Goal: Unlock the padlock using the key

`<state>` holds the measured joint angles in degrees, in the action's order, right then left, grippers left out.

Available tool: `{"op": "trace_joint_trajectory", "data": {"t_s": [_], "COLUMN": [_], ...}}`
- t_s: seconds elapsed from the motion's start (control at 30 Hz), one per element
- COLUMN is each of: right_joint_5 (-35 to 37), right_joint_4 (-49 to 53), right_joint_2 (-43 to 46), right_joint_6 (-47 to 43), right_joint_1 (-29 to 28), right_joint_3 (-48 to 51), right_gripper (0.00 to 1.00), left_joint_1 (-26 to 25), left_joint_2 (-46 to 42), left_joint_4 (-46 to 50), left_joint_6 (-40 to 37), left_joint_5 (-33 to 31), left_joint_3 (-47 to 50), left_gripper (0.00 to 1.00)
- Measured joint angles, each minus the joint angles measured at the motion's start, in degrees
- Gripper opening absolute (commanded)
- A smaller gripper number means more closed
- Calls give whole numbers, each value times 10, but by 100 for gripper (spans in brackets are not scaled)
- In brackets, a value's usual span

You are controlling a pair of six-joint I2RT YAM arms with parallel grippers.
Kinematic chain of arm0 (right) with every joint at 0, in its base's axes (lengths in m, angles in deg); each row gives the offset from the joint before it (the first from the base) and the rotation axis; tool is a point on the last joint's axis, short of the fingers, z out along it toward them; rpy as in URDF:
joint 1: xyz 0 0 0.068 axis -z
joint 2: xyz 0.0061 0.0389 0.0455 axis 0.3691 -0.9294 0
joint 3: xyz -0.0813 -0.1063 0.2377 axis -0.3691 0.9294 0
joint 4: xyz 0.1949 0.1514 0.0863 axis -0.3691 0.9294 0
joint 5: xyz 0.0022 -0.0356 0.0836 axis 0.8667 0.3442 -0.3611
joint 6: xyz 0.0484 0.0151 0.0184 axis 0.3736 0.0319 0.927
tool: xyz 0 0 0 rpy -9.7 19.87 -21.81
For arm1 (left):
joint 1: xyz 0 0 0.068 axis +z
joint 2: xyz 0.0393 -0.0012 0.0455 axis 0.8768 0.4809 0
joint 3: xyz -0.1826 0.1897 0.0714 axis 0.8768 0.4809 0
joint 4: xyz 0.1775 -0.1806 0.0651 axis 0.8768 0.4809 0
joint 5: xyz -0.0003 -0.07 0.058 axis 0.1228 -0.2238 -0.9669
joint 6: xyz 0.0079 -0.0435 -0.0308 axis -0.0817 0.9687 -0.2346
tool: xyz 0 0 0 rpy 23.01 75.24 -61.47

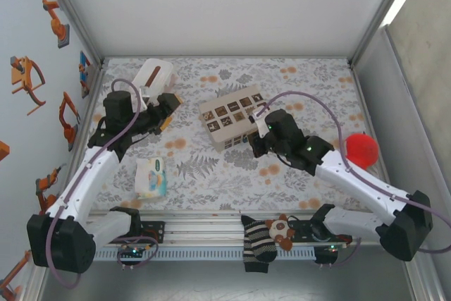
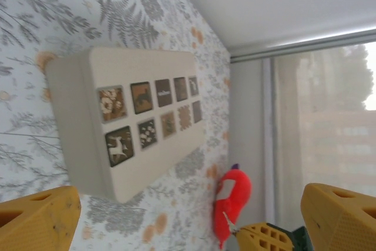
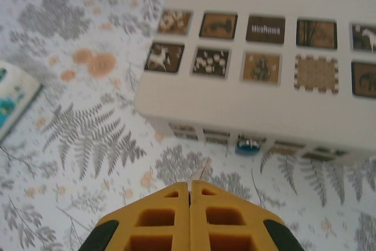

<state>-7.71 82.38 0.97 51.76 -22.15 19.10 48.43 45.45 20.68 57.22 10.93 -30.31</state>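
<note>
Right wrist view: the beige box (image 3: 252,74) lies lid-up on the flower-printed table (image 3: 76,145), two rows of dark picture squares across its top. The padlock (image 3: 248,144), a tiny blue body with a pale metal bit, sits low on the box's side wall that faces this camera, roughly at the middle of that wall. The right gripper (image 3: 190,186) is just short of that wall and apart from it, its yellow fingers pressed together with a thin pale sliver, apparently the key (image 3: 203,170), poking out from between the tips toward the box. From the top external view, the right gripper (image 1: 257,126) is at the box's right end, while the left gripper (image 1: 167,109) is to the left of the box, well apart from it. In the left wrist view the left gripper (image 2: 188,221) has its fingers (image 2: 38,218) spread wide and grasps nothing. A red toy (image 1: 361,149) rests far right of the box, and a tissue packet (image 1: 151,177) lies to its near left.
</note>
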Motion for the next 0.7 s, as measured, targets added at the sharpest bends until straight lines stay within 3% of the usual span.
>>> {"op": "trace_joint_trajectory", "data": {"t_s": [0.13, 0.3, 0.7], "right_joint_5": [-35, -73, -137], "right_joint_4": [-76, -172, -314], "right_joint_2": [3, -5, -32], "right_joint_6": [-10, -11, 4], "right_joint_1": [9, 9, 9], "right_joint_3": [2, 9, 26], "right_gripper": [0, 0, 0], "left_joint_1": [-17, -59, -137], "left_joint_2": [-14, 0, 80], "left_joint_4": [-88, -182, -319], "left_joint_6": [99, 189, 293], "left_joint_5": [15, 19, 1], "left_joint_3": [48, 59, 43], "left_gripper": [100, 95, 74]}}
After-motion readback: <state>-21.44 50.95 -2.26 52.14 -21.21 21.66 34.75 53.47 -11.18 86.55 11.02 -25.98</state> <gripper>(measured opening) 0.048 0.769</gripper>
